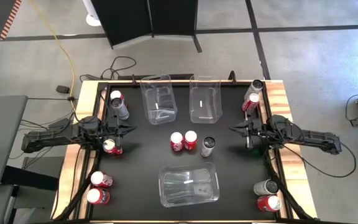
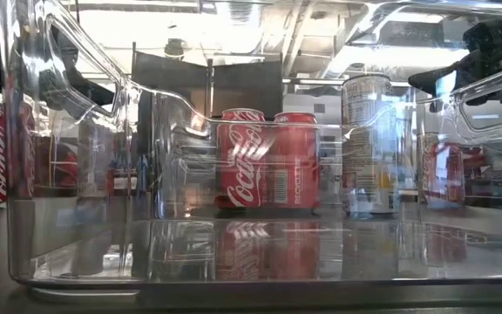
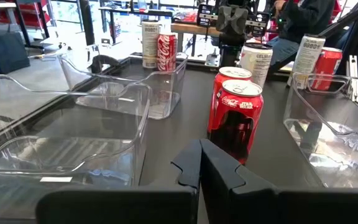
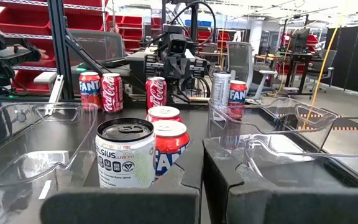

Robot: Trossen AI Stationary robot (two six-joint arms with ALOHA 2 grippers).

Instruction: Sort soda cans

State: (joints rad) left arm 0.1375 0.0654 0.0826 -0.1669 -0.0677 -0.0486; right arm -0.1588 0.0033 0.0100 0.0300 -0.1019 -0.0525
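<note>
The left gripper [image 1: 131, 130] is shut tight and holds nothing, and the right gripper [image 1: 232, 129] is almost shut and holds nothing too. Both hang low over the table [image 1: 142, 186], pointing at each other across the middle. Between them stand two red cans [image 1: 184, 140] that touch each other, and a silver can [image 1: 207, 147] just beside them, nearer the right gripper. This could go wrong: with its fingers shut, a gripper that moves in would push a can and not grab it, I think. The red cans stand so close that one could knock the other over, and it could roll away. More cans wait near the table's four corners, and there is a red can [image 1: 112, 147] right by the left arm. Three clear bins sit on the table, two bins [image 1: 180, 98] on the far side of the grippers and one bin [image 1: 189, 184] on the near side. All three look empty.
</note>
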